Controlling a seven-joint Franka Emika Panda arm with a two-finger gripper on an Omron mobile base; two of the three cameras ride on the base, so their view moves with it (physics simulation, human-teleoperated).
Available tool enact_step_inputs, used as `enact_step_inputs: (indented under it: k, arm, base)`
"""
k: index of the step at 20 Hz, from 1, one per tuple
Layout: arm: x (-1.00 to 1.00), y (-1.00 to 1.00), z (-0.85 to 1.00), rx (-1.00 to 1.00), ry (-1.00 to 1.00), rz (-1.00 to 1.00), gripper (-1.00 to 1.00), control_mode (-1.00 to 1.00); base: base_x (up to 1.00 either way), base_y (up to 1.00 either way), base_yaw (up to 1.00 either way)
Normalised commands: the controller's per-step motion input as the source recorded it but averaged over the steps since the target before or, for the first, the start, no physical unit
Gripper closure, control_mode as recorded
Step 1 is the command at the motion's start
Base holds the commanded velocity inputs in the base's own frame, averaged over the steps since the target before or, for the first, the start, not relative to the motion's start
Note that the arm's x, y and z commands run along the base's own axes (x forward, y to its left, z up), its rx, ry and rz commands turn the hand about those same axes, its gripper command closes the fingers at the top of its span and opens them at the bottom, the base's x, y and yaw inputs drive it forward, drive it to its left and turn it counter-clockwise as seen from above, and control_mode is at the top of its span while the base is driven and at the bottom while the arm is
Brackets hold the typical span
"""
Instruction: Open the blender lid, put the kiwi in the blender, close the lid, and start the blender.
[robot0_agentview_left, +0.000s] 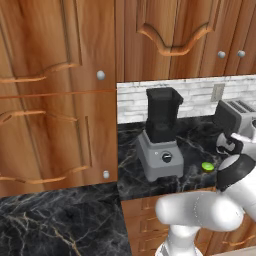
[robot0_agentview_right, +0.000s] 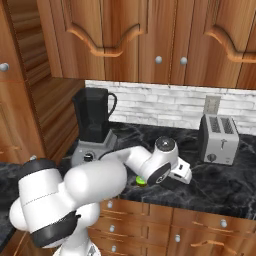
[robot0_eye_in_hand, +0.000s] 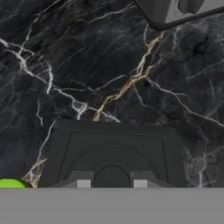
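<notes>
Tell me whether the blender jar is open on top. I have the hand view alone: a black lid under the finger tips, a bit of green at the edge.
Observer: It is open. In the left base view the blender stands with nothing covering the top of its jar; the lid you see is off it.
Operator: Say what the green bit is.
Observer: The kiwi. It lies on the counter near the front edge, to the right of the blender.
Operator: Name the grey thing at the top of my view.
Observer: That is the toaster, standing on the counter farther right than the kiwi.
</notes>
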Motion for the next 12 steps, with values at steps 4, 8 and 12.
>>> enact_step_inputs:
  k: [4,8,12]
  arm:
    - [0.39,-0.04,-0.25,-0.05,0.0,0.0,1.0,-1.0]
    - [0.2,-0.02,-0.15,0.0,0.0,0.0,1.0,-1.0]
    - [0.12,0.0,-0.25,0.0,0.0,0.0,1.0,-1.0]
  base:
    - [0.0,0.0,0.0]
    - [0.0,0.0,0.0]
    - [0.0,0.0,0.0]
